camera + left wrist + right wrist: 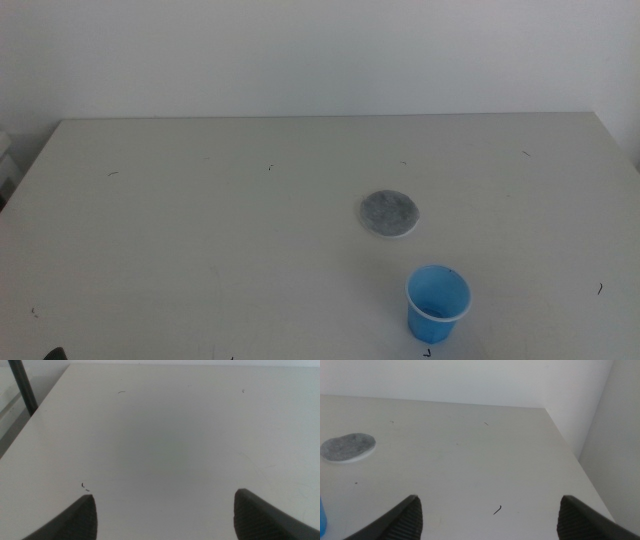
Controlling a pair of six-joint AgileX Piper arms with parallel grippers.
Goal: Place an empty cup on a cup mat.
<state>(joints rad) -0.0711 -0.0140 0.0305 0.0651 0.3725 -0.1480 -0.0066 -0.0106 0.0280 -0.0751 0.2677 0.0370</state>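
white table [200, 230], empty blue cup [437, 303]

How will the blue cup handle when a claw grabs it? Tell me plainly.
The cup looks like thin plastic and stands empty, so it is probably light and may flex under squeeze. Its tapered wall could let it slip upward. Standing upright on a narrow base, it might tip if nudged near the rim.

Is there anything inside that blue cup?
The cup stands upright and open; only its blue inside shows, with nothing visible in it. The near wall hides part of the bottom.
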